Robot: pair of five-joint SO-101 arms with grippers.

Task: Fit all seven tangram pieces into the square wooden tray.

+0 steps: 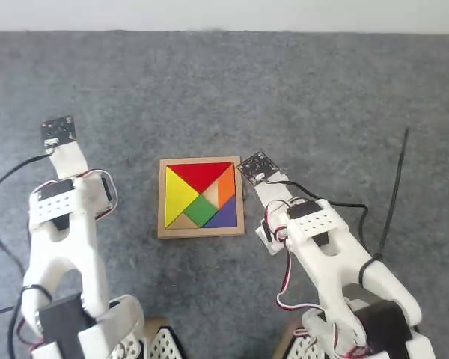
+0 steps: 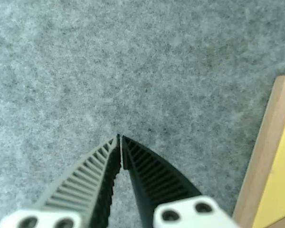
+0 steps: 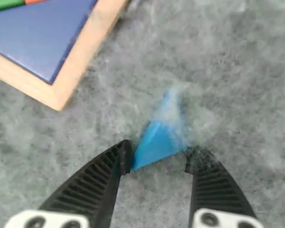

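- Open grey felt bench point(image 1: 209, 90) stretches beyond the square wooden tray point(image 1: 201, 233) and along its left side.
- The right pincer point(image 3: 157, 154) crowds the tray's right rim.
- A thin black cable point(image 1: 393, 202) runs farther right.

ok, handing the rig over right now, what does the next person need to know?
Left gripper: shut, empty, over the mat beside the tray.
Right gripper: open, jaws either side of a light-blue triangle on the mat, off the tray's corner.
Done: red, yellow, green, orange and blue pieces sit in the tray.
Left: seat the triangle. Two tan patches in the tray may be gaps or plain pieces; cannot tell.
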